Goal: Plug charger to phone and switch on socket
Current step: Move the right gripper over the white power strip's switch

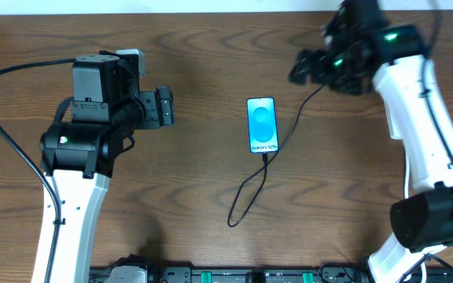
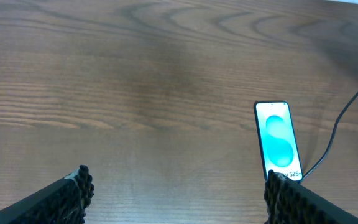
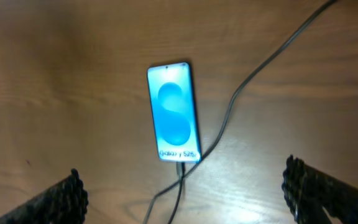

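The phone [image 1: 262,124] lies flat mid-table, its blue-and-white screen lit; it also shows in the left wrist view [image 2: 278,140] and the right wrist view [image 3: 173,112]. The charger cable [image 1: 252,186] runs from under my right arm past the phone's right side, loops toward the front and comes back up. Its plug tip [image 3: 180,167] sits in the phone's bottom edge. My left gripper [image 1: 165,106] [image 2: 179,190] is open and empty, left of the phone. My right gripper [image 1: 300,67] [image 3: 184,190] is open and empty, above the table at the phone's far right. The socket is hidden or out of view.
Bare wooden table [image 1: 195,189] lies around the phone. A thick black robot cable [image 1: 6,141] curves at the far left. A rail of equipment [image 1: 226,275] runs along the front edge. The table's far edge [image 1: 211,9] meets a pale wall.
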Robot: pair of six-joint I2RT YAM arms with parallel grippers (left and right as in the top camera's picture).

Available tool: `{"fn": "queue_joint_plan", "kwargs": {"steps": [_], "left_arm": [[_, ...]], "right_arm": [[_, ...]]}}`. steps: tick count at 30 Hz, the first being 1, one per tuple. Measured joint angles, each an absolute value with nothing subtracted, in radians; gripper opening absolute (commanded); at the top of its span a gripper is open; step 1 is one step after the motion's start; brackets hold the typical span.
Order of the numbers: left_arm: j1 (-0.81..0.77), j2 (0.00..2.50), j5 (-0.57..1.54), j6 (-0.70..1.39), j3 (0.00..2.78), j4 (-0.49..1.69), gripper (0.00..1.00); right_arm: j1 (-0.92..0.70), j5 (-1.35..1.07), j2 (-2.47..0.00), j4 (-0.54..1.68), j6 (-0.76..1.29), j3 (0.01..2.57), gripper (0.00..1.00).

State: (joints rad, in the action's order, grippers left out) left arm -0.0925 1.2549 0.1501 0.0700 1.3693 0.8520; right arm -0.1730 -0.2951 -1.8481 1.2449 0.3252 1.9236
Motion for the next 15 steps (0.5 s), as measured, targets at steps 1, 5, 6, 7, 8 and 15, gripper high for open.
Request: {"fn": "queue_joint_plan", "kwargs": {"steps": [1,5,6,7,8,15], "left_arm": [[-0.093,1.255,0.15,0.07,1.369,0.852,0.89],[-0.093,1.255,0.15,0.07,1.37,0.852,0.89],[-0.093,1.255,0.15,0.07,1.369,0.852,0.89],[-0.093,1.255,0.15,0.07,1.369,0.852,0.9],[-0.093,1.255,0.15,0.07,1.369,0.852,0.89],[-0.093,1.255,0.15,0.07,1.369,0.852,0.9]], "right_arm": [[-0.153,-0.295,-1.848,1.269,0.316,1.956,0.99],[-0.058,-0.295,-1.844,1.372,0.266,2.064,0.99],[-0.031,-0.295,-1.842,1.39,0.256,2.08,0.99],[0.001,-0.295,-1.842,1.408,0.246,2.097,0.99],[0.028,-0.295,-1.841,1.42,0.24,2.106,0.99],[0.249,-0.292,-1.841,1.481,0.189,2.127,0.99]]}}
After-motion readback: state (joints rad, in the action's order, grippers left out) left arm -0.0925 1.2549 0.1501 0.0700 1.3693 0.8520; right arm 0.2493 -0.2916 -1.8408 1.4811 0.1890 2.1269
